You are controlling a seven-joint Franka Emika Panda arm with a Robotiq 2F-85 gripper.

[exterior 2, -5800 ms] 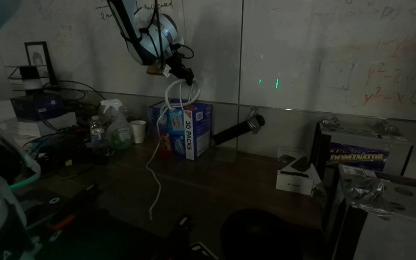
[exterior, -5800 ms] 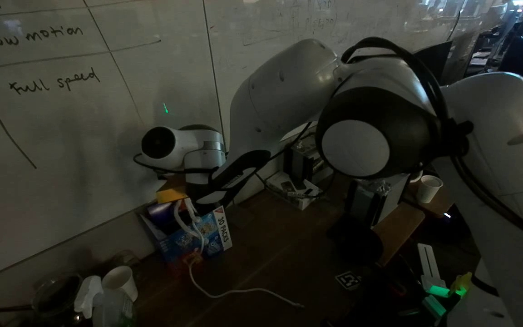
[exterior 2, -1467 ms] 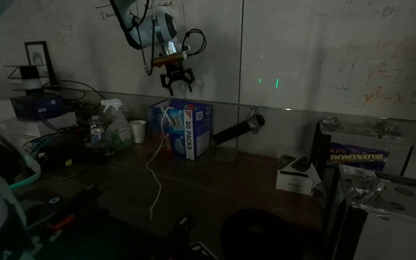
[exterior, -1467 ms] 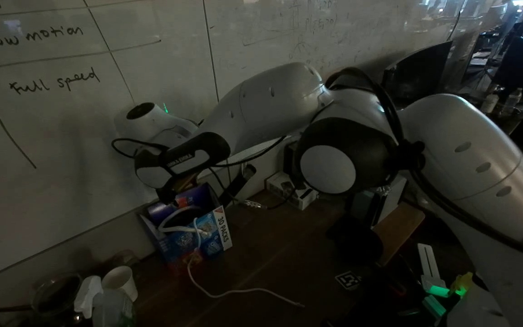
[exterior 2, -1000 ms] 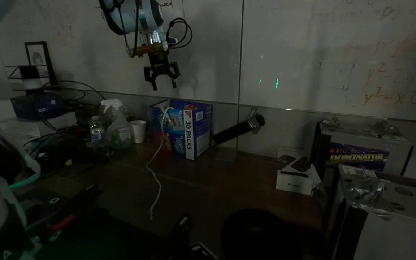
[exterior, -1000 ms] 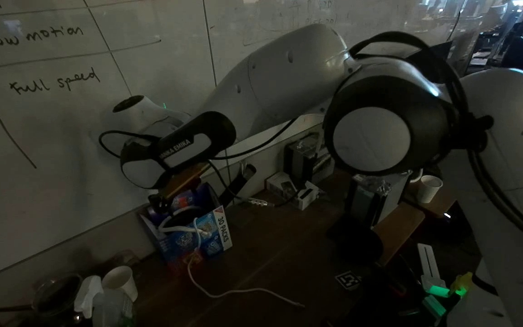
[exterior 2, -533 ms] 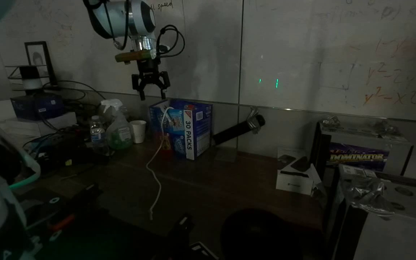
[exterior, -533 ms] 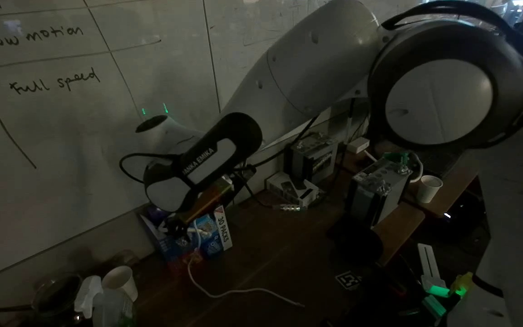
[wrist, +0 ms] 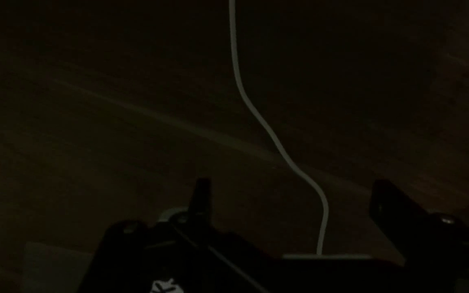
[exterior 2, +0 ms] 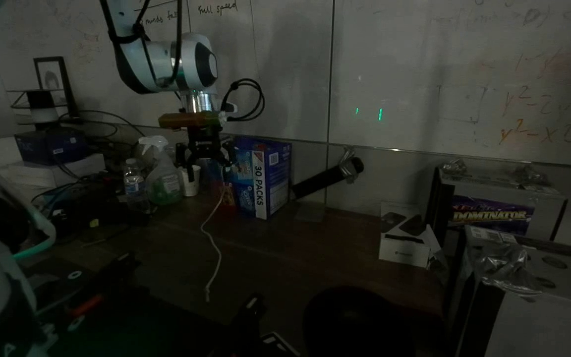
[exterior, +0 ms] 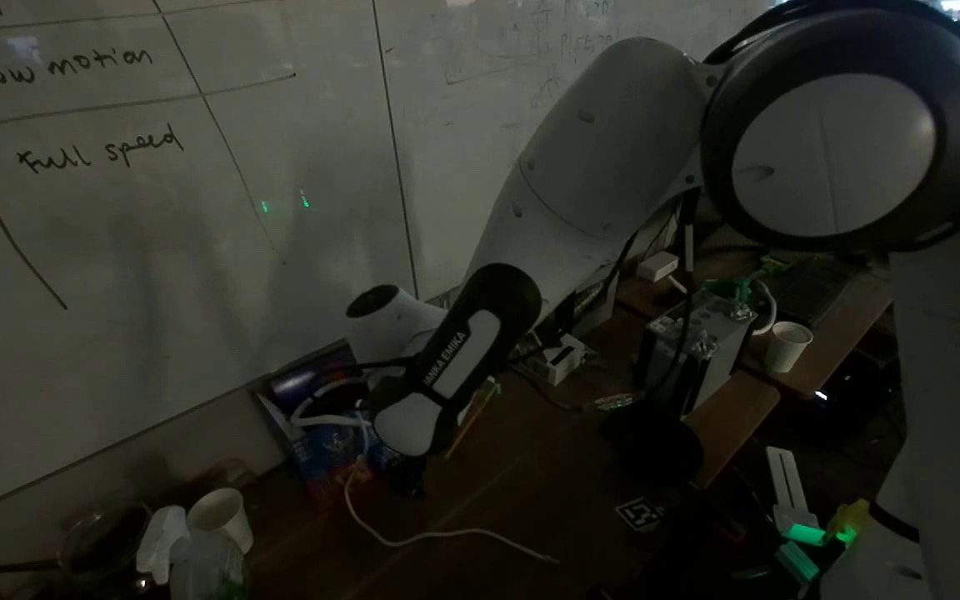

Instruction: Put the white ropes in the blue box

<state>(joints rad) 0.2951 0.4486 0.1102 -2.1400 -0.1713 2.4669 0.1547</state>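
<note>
- Down and to the near side of the blue box (exterior 2: 260, 181): that is where the black claw (exterior 2: 209, 169) has moved in the last half second. The white rope (wrist: 266, 126) has stayed put.
- The claw's two fingers (wrist: 202, 199) are wide apart and hold nothing.
- In the wrist view, the rope runs between them. The claw looks higher than the rope, but it is too dark to tell by how much.
- I think the job now is to grab the loose tail (exterior 2: 219, 257). The claw should go straight down, almost to the table (exterior: 522, 483), with the rope in the middle, then squeeze. Then it should lift the tail high over the box edge and let go only inside. A hard pull could drag the rest out.
- The rope looks thin, soft and bendy. In an exterior view, its loops (exterior: 328, 419) sit at the top of the box, partly in. The tail hangs down the near side and wiggles along the table, away from the box.
- The box stands upright and open, far back by the whiteboard (exterior 2: 399, 74), and says 30 PACKS.
</note>
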